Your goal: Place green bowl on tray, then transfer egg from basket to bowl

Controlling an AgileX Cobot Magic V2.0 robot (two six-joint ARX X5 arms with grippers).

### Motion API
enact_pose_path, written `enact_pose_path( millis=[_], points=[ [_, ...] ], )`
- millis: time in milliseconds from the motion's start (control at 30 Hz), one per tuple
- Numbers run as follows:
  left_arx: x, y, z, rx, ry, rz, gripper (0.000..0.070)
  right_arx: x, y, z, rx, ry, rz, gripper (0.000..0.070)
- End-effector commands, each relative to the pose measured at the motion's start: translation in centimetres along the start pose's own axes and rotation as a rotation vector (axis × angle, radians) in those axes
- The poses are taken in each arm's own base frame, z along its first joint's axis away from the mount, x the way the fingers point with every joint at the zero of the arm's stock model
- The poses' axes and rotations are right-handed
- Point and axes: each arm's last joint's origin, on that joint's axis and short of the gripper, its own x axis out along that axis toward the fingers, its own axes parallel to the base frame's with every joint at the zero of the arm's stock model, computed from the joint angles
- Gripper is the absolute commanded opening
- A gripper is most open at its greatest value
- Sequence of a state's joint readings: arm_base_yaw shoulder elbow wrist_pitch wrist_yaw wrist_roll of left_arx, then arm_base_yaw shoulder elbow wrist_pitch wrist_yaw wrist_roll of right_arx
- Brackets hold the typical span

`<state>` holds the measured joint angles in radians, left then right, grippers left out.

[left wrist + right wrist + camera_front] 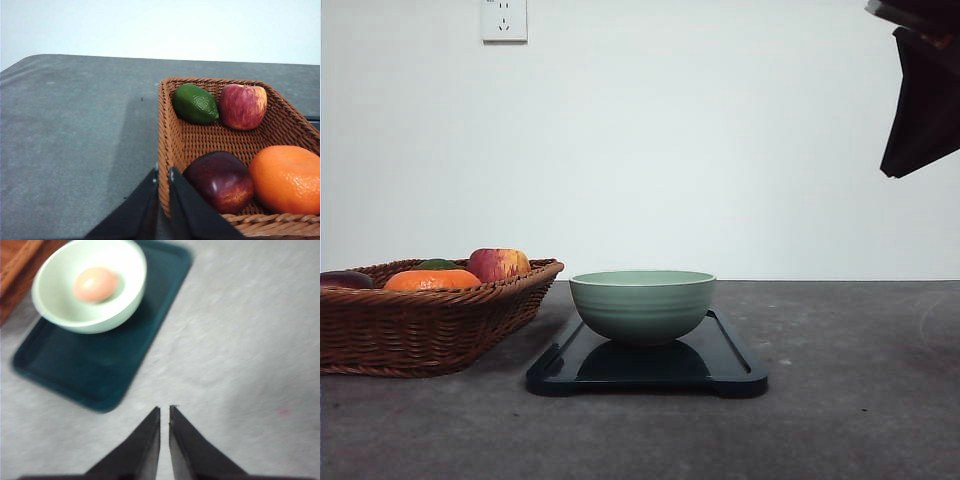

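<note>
The green bowl stands upright on the dark tray, toward the tray's far end. In the right wrist view the pinkish egg lies inside the green bowl on the tray. My right gripper is shut and empty, high above the bare table beside the tray; its dark body hangs at the front view's top right. The wicker basket sits left of the tray. My left gripper is shut with nothing in it, at the basket's near corner rim.
The basket holds a red-yellow apple, a green fruit, a dark red apple and an orange. Grey tabletop stretches right of the tray. A wall socket sits on the white wall behind.
</note>
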<state>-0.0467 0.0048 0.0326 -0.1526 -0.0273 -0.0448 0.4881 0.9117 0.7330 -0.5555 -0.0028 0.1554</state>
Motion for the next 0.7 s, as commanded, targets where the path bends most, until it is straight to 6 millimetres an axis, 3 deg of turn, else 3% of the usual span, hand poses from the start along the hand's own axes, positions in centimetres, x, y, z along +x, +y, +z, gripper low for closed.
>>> enact_pose_path(
  millis=[0,200,433,667],
  points=[
    [0.2,0.0,-0.5,0.0,0.006,0.004,0.0023,-0.1,-0.1,0.2,-0.079,-0.019,-0.017,0.0024],
    [0.2,0.0,-0.5,0.0,0.006,0.004,0.0023,-0.4,-2.0,-1.7,-0.176,-0.202,-0.126,0.0024],
    [0.2,0.0,-0.5,0.0,0.006,0.004,0.0023,-0.8,-4.4,-6.5,-0.11,-0.504,-0.259,0.0024],
    [0.2,0.0,-0.5,0.0,0.006,0.004,0.0023,-0.6,-5.2,-10.8,-0.088,-0.618,-0.324,0.0024]
  ],
)
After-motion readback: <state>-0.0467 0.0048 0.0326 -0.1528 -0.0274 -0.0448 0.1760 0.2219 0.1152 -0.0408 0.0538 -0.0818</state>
